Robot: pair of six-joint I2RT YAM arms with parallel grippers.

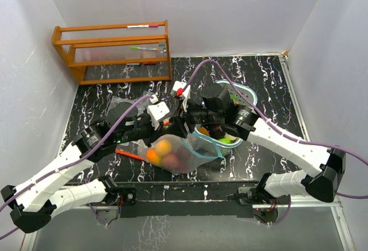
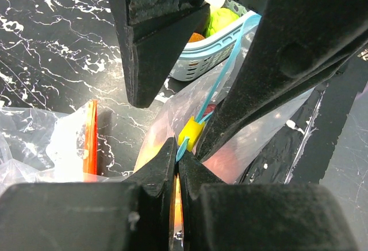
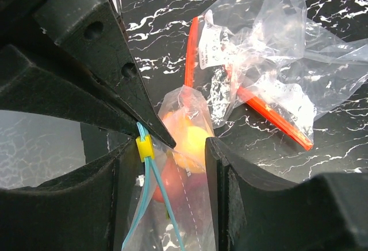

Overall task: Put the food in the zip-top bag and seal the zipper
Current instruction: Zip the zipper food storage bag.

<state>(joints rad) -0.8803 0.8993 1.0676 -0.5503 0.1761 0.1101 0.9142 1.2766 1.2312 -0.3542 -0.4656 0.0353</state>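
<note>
Your left arm (image 1: 63, 170) and right arm (image 1: 287, 142) meet over the bag (image 1: 190, 156) at near centre. The left jaws clamp its rim beside the slider (image 2: 191, 131); the right jaws stand apart astride it. The food (image 1: 163, 149) lies inside.

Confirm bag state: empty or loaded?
Loaded: orange, yellow and red food shows through the zip-top bag; more sits in the teal basket.

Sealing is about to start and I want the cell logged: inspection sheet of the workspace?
Surface: black marbled table.
Job's things: zip bag holds food; more in the basket; yellow slider on the zip.
Clutter: spare bag, wooden rack.
Grippers: left gripper shut on the zip bag's top; right gripper open, astride it.
Cables: purple cables along both arms.
Surroundings: white walls.
</note>
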